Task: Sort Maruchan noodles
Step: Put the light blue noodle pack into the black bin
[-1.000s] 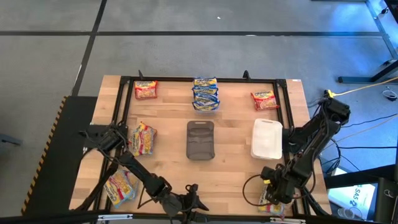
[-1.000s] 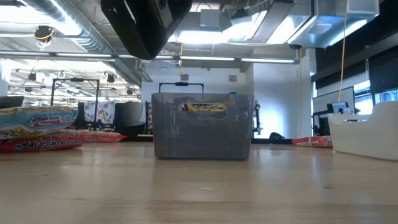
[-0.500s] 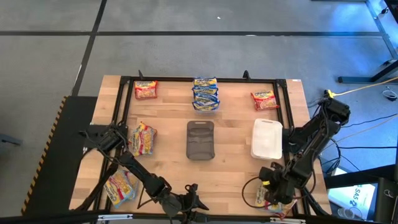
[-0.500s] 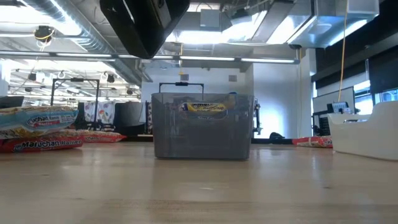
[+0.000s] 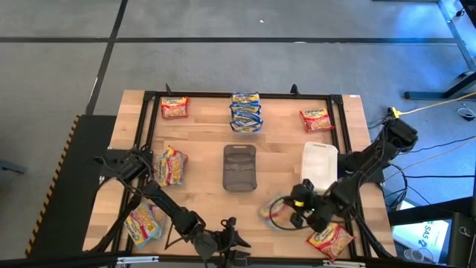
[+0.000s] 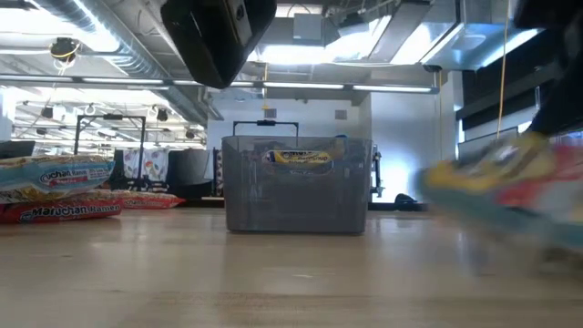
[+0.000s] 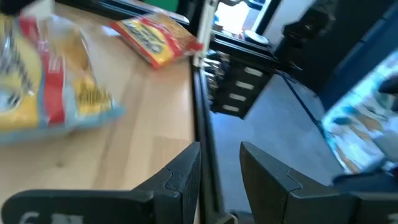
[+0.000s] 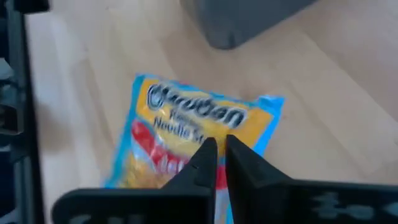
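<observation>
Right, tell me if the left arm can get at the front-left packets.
Probably yes: the packets lie uncovered beside it, the left gripper is open and empty, and the right gripper holds a packet far off.

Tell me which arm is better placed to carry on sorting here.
The right. Its gripper is shut on a blue-edged packet and is over the table's front right, near the basket and tub. The left gripper sits at the front edge, holding nothing.
</observation>
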